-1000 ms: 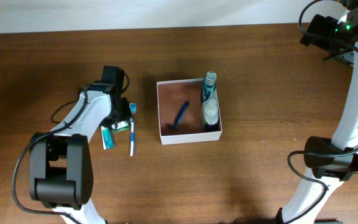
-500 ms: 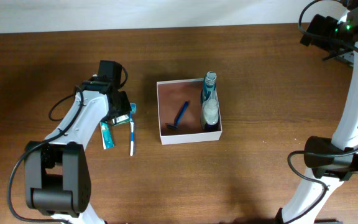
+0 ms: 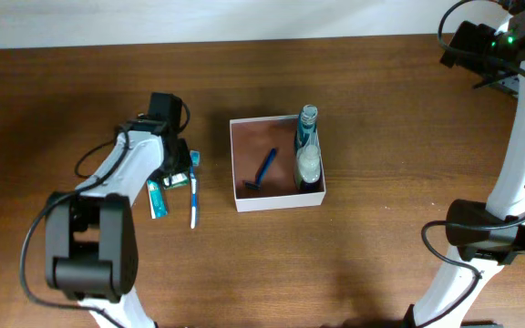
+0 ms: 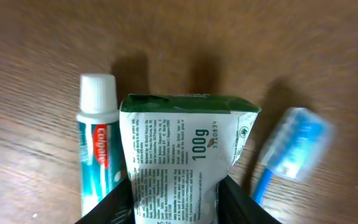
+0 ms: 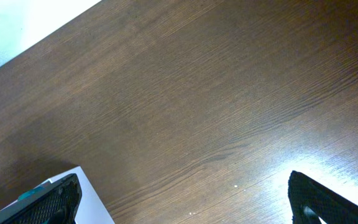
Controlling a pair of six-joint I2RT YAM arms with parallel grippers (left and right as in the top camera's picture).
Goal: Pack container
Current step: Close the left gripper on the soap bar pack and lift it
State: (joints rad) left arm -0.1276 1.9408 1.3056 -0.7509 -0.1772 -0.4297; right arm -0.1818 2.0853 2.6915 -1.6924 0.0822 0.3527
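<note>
Left gripper [image 4: 176, 190], closed on the two long edges of a green-and-white packet [image 4: 179, 137]; the packet's long axis runs away from the fingers, its sealed end pointing outward. Just left of it in the wrist view, a toothpaste tube [image 4: 97, 143], cap outward; on the right, the blue head of a toothbrush [image 4: 294, 146]. Only this view shows the grip; overhead, the arm covers part of the packet. Container [image 3: 277, 202], seen whole only overhead: mid-table [image 3: 381, 137], right of the left gripper and apart from it; opening upward, sides near equal so no long axis shows, set slightly askew to the table edge. Inside, a blue razor [image 3: 264, 170] lies on the floor; two bottles [image 3: 307, 150] sit along the right wall. Right gripper [image 5: 185, 199], fingers wide apart over bare wood, holding nothing.
</note>
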